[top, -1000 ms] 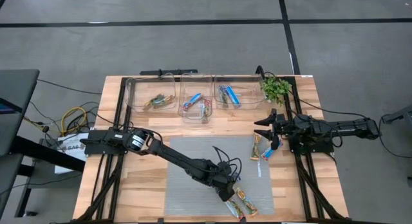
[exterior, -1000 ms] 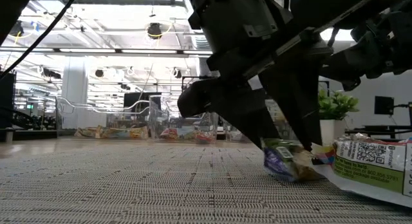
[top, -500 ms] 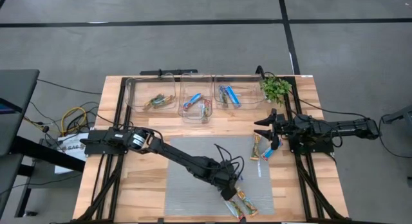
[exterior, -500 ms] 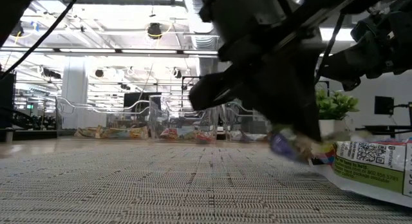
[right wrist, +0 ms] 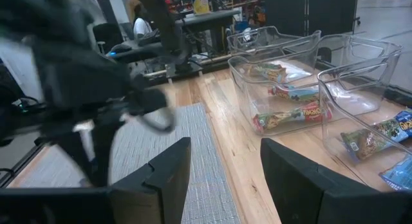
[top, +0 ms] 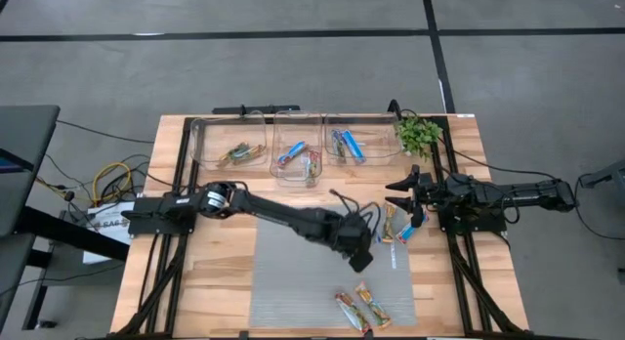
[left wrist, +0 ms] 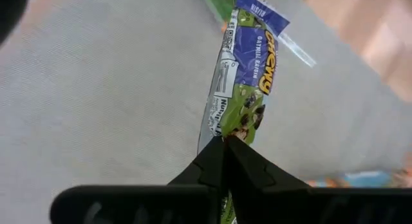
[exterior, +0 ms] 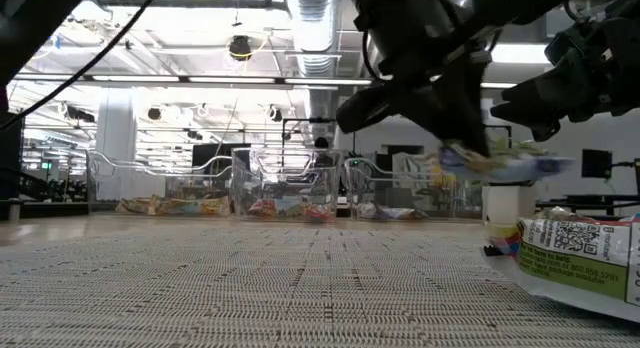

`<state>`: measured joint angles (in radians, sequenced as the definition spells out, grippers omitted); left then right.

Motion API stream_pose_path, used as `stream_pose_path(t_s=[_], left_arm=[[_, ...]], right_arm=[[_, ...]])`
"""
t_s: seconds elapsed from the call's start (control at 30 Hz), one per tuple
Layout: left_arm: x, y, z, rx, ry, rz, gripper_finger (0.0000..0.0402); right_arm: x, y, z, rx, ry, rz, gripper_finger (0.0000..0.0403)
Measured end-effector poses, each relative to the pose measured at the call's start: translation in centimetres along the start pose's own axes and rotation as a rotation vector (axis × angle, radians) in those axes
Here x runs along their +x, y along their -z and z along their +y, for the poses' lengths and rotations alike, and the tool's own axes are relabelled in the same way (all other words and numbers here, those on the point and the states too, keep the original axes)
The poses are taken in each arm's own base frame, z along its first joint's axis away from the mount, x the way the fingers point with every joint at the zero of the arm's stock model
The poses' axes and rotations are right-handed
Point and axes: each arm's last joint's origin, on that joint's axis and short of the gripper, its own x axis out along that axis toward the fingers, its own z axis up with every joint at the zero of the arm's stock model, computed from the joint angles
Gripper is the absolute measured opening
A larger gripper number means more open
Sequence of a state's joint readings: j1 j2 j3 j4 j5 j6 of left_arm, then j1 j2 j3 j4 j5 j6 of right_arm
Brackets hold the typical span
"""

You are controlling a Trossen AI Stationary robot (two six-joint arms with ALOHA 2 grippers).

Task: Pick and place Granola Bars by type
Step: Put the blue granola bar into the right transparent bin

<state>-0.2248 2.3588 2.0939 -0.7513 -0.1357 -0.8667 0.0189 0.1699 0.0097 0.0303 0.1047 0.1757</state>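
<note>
My left gripper [top: 363,254] is over the grey mat [top: 293,281], shut on a green and blue wrapped granola bar [left wrist: 246,82]. The bar also shows in the low view [exterior: 500,163], above the mat. My right gripper [top: 400,198] waits open at the table's right side, beside two bars [top: 395,226] lying flat on the mat's far right corner. Two more green and orange bars [top: 361,308] lie flat at the mat's near edge. One of them shows large in the low view [exterior: 580,258]. My left gripper pinches one end of the bar [left wrist: 225,139] between its two shut fingers. The rest of the bar sticks out past the fingertips, along the fingers. The bar is lifted clear of the mat and sits roughly level in the low view.
Three clear bins stand in a row at the table's far edge: the left one [top: 229,145] and the middle one [top: 298,154] hold mixed bars, the right one [top: 350,143] holds a blue bar and a green and brown bar. A small green plant [top: 418,133] stands at the far right.
My left gripper has risen from the bars at the mat's near edge and gone toward the far edge, staying shut on the green and blue bar. The bar has been lifted clear of the mat and carried along. Two bars stay at the near edge.
</note>
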Motion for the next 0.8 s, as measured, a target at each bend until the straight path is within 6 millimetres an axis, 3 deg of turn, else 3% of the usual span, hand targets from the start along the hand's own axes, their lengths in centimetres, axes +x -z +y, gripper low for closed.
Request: stream_pose_path(t_s=[0.37, 0.53, 0.8], left_arm=[[-3.2, -6.7, 5.3, 0.041, -0.161, 0.011, 0.0006], [-5.6, -9.3, 7.4, 0.074, -0.231, 0.006, 0.0006], [-9.2, -13.2, 12.3, 0.129, -0.294, -0.047, 0.0006]], right_arm=[[0.0, 0.0, 0.0, 0.0, 0.0, 0.0, 0.0182], [0.0, 0.0, 0.0, 0.0, 0.0, 0.0, 0.018], [0.0, 0.0, 0.0, 0.0, 0.0, 0.0, 0.0182]])
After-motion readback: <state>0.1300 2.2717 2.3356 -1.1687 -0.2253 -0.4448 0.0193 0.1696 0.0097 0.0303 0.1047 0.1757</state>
